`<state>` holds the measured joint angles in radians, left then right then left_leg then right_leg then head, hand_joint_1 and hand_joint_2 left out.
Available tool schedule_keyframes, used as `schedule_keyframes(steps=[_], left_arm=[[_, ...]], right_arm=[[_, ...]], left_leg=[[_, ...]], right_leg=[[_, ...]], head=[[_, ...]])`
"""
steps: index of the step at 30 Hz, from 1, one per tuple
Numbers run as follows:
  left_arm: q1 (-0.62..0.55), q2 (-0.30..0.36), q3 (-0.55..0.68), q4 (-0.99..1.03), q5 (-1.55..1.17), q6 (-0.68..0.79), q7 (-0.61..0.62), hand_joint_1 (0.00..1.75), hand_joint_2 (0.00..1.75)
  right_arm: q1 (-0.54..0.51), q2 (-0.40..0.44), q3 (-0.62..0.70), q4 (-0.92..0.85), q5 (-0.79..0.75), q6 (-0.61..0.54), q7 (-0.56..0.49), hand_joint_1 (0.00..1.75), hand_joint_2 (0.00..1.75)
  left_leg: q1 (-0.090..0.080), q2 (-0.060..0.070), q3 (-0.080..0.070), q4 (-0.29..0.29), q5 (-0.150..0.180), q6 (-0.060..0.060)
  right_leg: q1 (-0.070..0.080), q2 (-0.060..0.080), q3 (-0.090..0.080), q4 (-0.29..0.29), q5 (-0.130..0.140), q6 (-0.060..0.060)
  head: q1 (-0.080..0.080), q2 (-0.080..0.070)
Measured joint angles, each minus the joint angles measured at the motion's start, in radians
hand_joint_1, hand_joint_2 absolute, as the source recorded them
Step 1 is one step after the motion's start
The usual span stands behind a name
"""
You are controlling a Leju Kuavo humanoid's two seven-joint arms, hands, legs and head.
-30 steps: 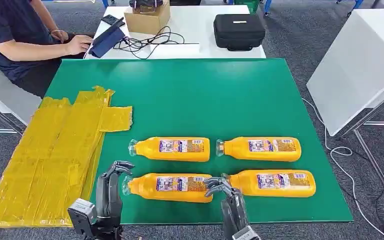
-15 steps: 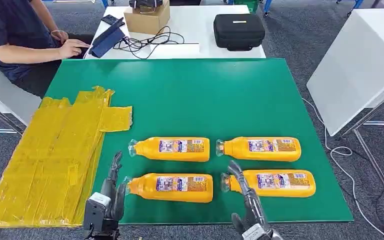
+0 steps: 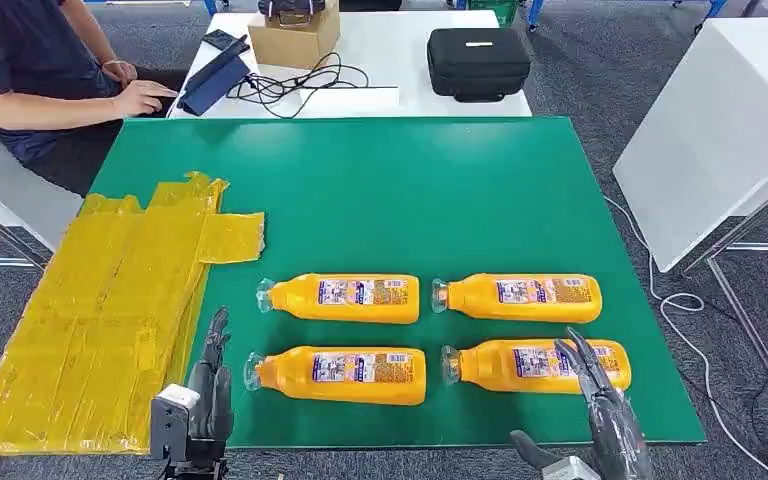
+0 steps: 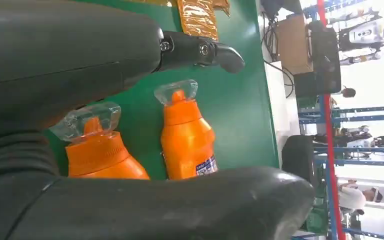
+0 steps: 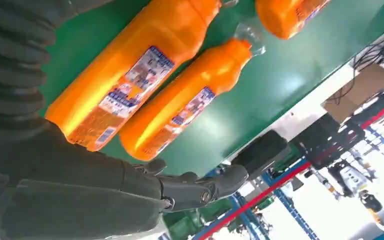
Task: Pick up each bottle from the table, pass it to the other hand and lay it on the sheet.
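Several orange bottles lie on their sides on the green table, caps pointing left. The near left bottle and near right bottle lie in front of the far left bottle and far right bottle. A crumpled yellow sheet covers the table's left side. My left hand is open with fingers straight, just left of the near left bottle's cap. My right hand is open over the base end of the near right bottle, holding nothing.
A person sits at the back left with a hand on a white table that carries a tablet, cables, a cardboard box and a black case. Another white table stands to the right.
My right hand has moved right, from the near left bottle's base to the near right bottle's base, fingers straightening. My left hand's curled fingers straightened and it sank slightly.
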<state>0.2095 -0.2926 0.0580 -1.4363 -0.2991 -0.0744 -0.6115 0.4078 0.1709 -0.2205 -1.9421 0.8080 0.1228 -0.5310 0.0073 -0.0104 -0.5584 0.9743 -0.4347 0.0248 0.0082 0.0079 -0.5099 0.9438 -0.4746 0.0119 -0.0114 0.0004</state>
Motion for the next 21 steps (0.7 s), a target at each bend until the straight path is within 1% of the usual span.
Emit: schedule_keyframes(steps=[2, 4, 7, 9, 14, 17, 21], left_arm=[[0.001, -0.003, 0.007, 0.001, 0.000, -0.002, -0.002, 0.00, 0.00], [0.006, -0.006, 0.018, 0.001, 0.004, -0.009, -0.008, 0.00, 0.00], [0.032, -0.015, 0.047, -0.009, 0.011, -0.015, -0.023, 0.00, 0.00], [0.053, -0.024, 0.071, -0.031, 0.023, -0.020, -0.026, 0.00, 0.00], [0.100, -0.035, 0.105, -0.089, 0.045, -0.032, -0.020, 0.00, 0.00], [0.116, -0.039, 0.113, -0.112, 0.048, -0.034, -0.016, 0.00, 0.00], [0.123, -0.042, 0.120, -0.125, 0.050, -0.041, -0.013, 0.00, 0.00]], right_arm=[[0.008, -0.005, -0.008, -0.006, 0.041, -0.021, 0.006, 0.00, 1.75], [0.027, -0.033, -0.018, -0.014, 0.065, -0.033, 0.023, 0.00, 1.75], [0.056, -0.117, -0.026, -0.013, 0.069, -0.057, 0.063, 0.00, 1.75], [0.053, -0.171, -0.024, -0.005, 0.080, -0.067, 0.094, 0.00, 1.75], [-0.031, -0.254, 0.037, 0.095, 0.110, -0.075, 0.194, 0.00, 1.75], [-0.076, -0.293, 0.072, 0.154, 0.109, -0.080, 0.214, 0.00, 1.75], [-0.103, -0.335, 0.102, 0.199, 0.096, -0.084, 0.234, 0.00, 1.75]], left_leg=[[0.000, 0.000, 0.000, 0.000, 0.000, 0.000], [0.000, 0.000, 0.000, 0.000, 0.000, 0.000], [0.000, 0.000, -0.001, 0.000, 0.000, 0.000], [0.000, 0.001, -0.001, 0.000, -0.001, 0.000], [0.000, 0.001, 0.001, 0.000, -0.001, -0.001], [0.000, 0.000, 0.002, 0.000, -0.001, -0.001], [0.000, 0.000, 0.002, 0.000, 0.000, -0.001]], right_leg=[[0.000, 0.000, 0.000, 0.000, 0.000, 0.000], [0.000, 0.000, 0.001, 0.000, 0.000, 0.000], [0.000, 0.000, 0.000, 0.000, 0.000, 0.000], [0.000, 0.001, 0.000, 0.000, 0.000, 0.000], [0.000, 0.001, 0.001, 0.000, 0.000, 0.000], [0.000, 0.001, 0.002, 0.000, 0.000, 0.000], [0.000, 0.001, 0.003, 0.000, 0.000, 0.000]], head=[[0.000, 0.000], [0.000, 0.000], [0.000, 0.000], [0.000, 0.000], [0.000, 0.000], [0.000, 0.000], [0.000, 0.000]])
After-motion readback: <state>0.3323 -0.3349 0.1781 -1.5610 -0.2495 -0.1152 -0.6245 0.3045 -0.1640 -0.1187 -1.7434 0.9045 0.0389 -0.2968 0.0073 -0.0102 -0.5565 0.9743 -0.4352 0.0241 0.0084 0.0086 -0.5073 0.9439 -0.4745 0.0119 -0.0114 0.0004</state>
